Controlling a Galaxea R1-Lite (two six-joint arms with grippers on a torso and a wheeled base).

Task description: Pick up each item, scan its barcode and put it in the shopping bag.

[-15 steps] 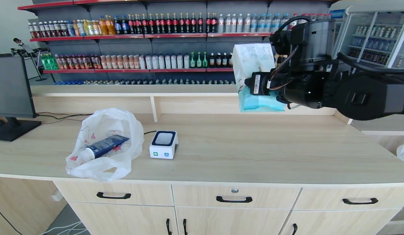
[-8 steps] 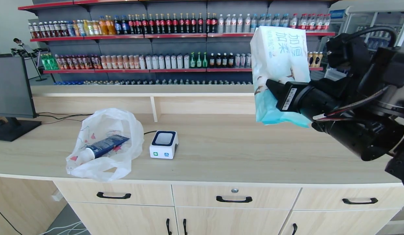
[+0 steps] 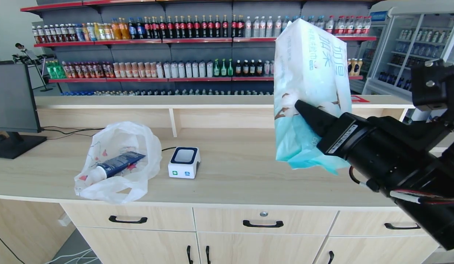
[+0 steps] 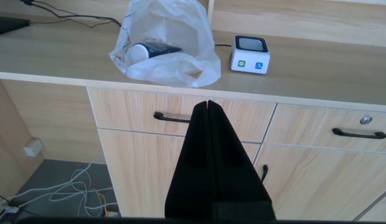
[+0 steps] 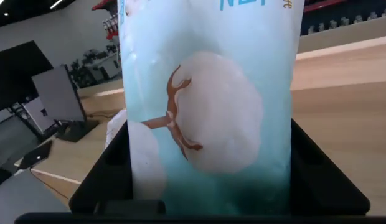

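Wood-look checkout counter (image 3: 248, 176) w/ drawers below. At right, the right gripper (image 3: 303, 110) is clamped on a tall, soft tissue pack (image 3: 311, 84). The pack is held upright in the air above the counter's right part, well apart from the scanner. At left lies the shopping bag (image 3: 117, 146), thin white plastic. A dark blue tube (image 3: 118, 163) w/ a white cap is inside it. Just right of the bag sits the small white scanner (image 3: 184, 162), dark window facing up. The left gripper (image 4: 207, 124), fingers pressed together & holding nothing, hangs low before the drawers.

Progress, as a judgement: tube done. The pack is lifted but not yet at the scanner, so scan & bagging remain.

Writing: the pack has large teal characters up top & a cotton-boll pic. The scanner front has a green & a blue icon. Tube print is too small to read.
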